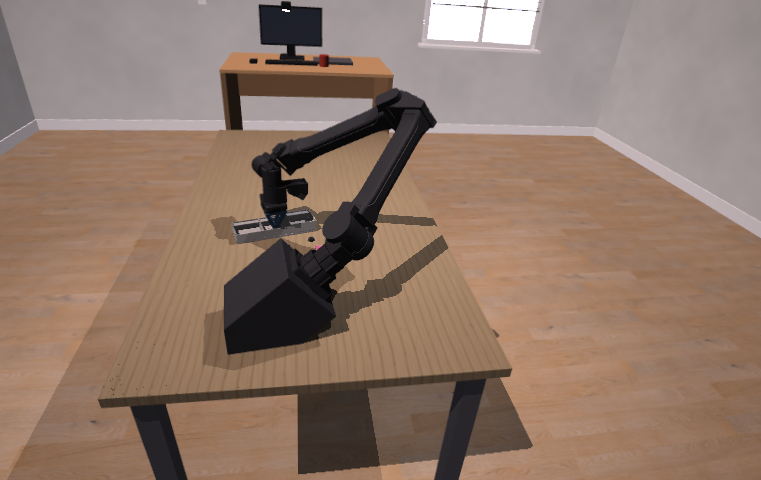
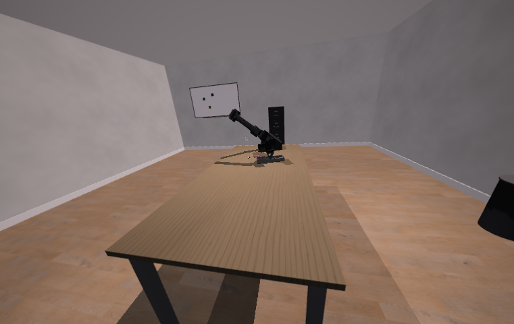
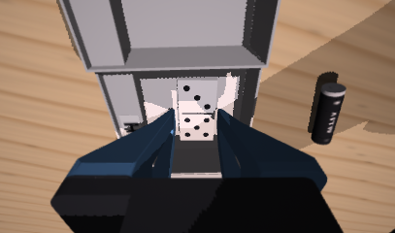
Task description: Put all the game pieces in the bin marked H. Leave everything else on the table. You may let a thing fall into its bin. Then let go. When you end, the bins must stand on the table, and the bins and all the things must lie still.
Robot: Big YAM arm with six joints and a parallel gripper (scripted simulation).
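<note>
Inside the grey bin (image 3: 184, 58) on the counter (image 3: 34, 97), we see the white domino (image 3: 198, 113) between our gripper (image 3: 196, 127) fingers, which stand slightly parted, releasing it. A black battery (image 3: 328, 114) lies beside the bin.
</note>
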